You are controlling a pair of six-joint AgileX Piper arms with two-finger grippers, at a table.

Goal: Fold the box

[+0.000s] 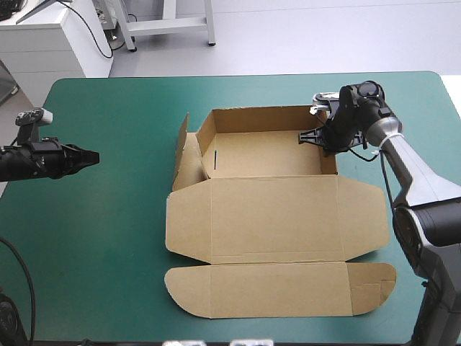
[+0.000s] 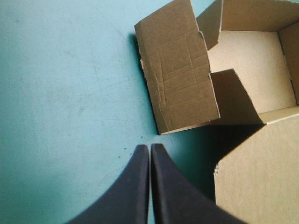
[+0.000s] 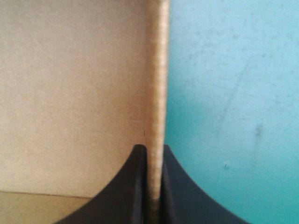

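The brown box point(image 1: 274, 216) lies mid-table as an open tray with its lid and front flap flat toward the near edge. The tray's back wall point(image 1: 266, 115) stands up, and a left side flap point(image 2: 177, 74) leans outward. My right gripper point(image 1: 322, 138) is at the tray's right wall near the far corner. In the right wrist view the gripper point(image 3: 156, 149) is shut on that wall's edge point(image 3: 158, 70). My left gripper point(image 1: 94, 156) hovers over the cover well left of the box. Its fingers point(image 2: 150, 147) are shut on nothing and point at the leaning flap.
The table's far edge point(image 1: 238, 78) runs a short way beyond the tray's back wall. A strip of teal-green cover point(image 1: 137, 173) separates the left gripper from the box. The right forearm point(image 1: 418, 173) stretches along the box's right side.
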